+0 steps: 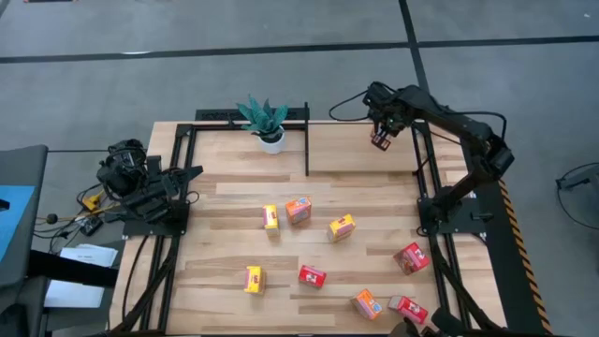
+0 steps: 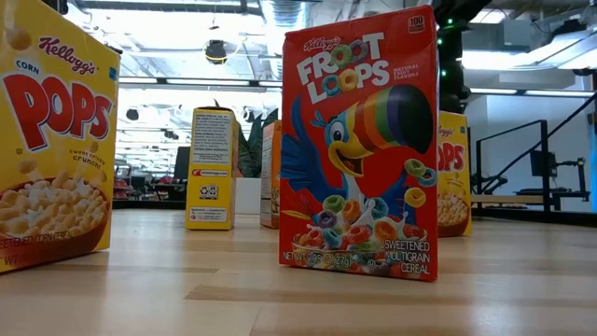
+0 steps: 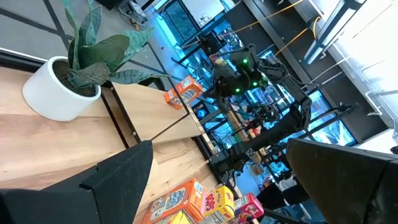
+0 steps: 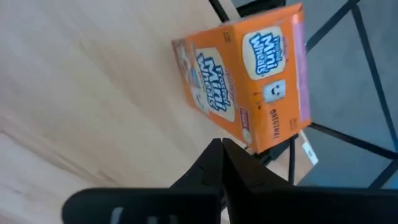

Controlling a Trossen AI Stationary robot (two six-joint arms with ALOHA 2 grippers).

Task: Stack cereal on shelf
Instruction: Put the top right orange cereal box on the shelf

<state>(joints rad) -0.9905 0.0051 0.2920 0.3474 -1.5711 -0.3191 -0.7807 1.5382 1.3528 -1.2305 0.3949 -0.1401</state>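
While the right tool [image 1: 381, 140] hangs over the shelf's [image 1: 360, 150] back-right corner, left tool [image 1: 192, 183] waits at the counter's [image 1: 225, 243] left edge, fingers apart. Rt wrist view: fingers together (nothing clamped), orange cereal box [image 4: 249, 81] just ahead.

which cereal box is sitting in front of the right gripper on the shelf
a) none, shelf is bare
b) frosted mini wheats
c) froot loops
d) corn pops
b: the right wrist view shows an orange Frosted Mini Wheats box on the wooden shelf just beyond the right gripper, whose jaws are shut with nothing between them.
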